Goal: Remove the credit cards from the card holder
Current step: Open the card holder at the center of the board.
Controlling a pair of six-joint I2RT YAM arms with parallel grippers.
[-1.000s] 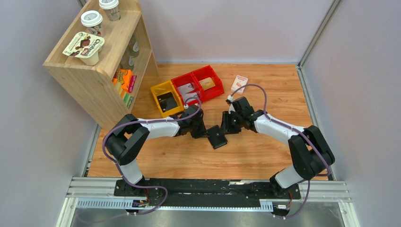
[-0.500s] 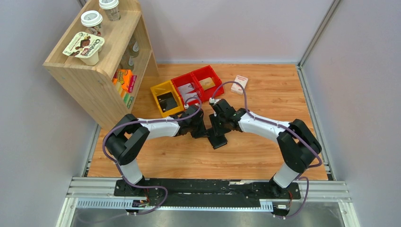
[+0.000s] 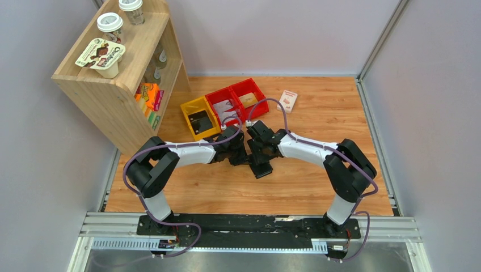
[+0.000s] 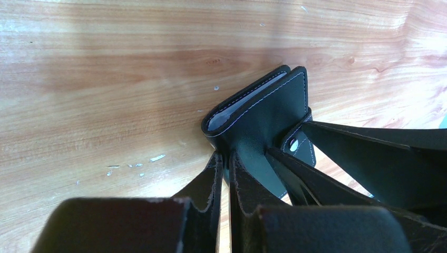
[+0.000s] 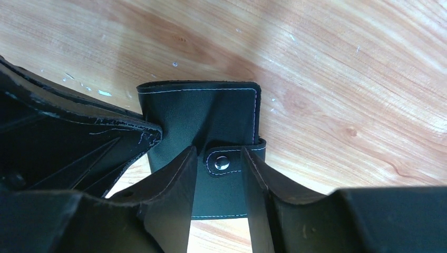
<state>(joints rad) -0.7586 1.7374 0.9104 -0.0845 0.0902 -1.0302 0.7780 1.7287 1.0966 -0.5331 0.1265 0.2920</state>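
Observation:
The card holder is a black folded wallet lying on the wooden table between both arms. My left gripper is shut on its near left edge; in the left wrist view its jaws pinch the cover of the card holder. My right gripper is open over the holder. In the right wrist view its fingers straddle the closing tab with its metal snap, still fastened. Pale pocket edges show between the covers. No credit cards show in the holder.
A yellow bin and two red bins stand behind the grippers; one red bin holds a tan flat item. A white-and-red small box lies at the back right. A wooden shelf with cups stands at the left.
My right arm has turned its gripper and lowered it a little over the holder. The left gripper and the holder have not moved.

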